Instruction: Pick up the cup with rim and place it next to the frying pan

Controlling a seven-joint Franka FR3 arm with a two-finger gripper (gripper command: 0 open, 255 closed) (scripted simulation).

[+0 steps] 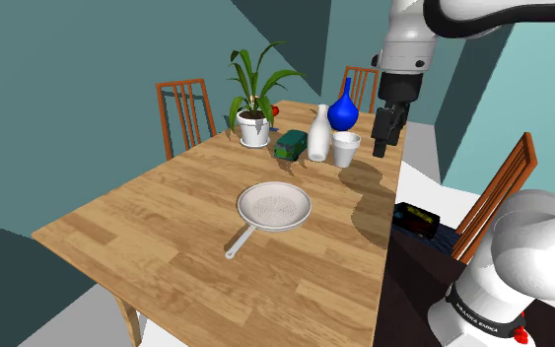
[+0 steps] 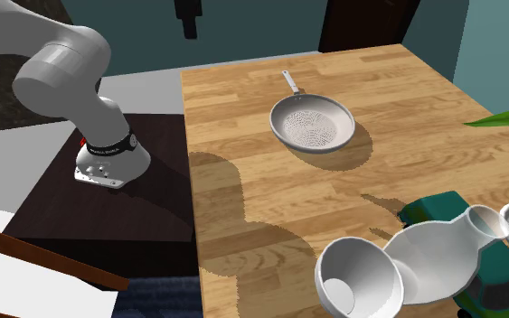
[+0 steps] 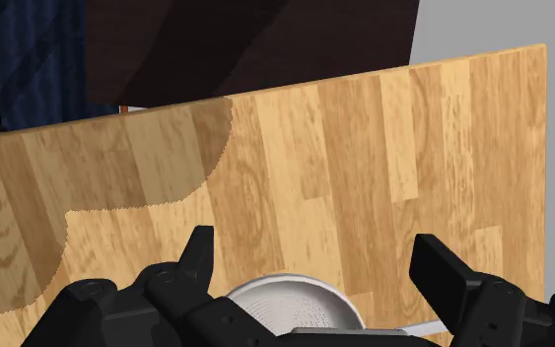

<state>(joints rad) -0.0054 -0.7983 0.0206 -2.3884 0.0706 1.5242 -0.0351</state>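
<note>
The white cup with a rim stands upright near the table's far end, next to a white bottle; in the second exterior view the cup sits at the near edge. The pale frying pan lies mid-table with its handle pointing toward the shoulder view's lower left, well apart from the cup. My black gripper hangs in the air just to the right of the cup in the shoulder view, above the table's edge. In the wrist view the gripper is open with nothing between its fingers, and the speckled pan shows beyond it.
A blue vase, a potted plant and a dark green object crowd the far end beside the cup. Wooden chairs stand behind the table. The arm's base sits on a dark stand beside the table.
</note>
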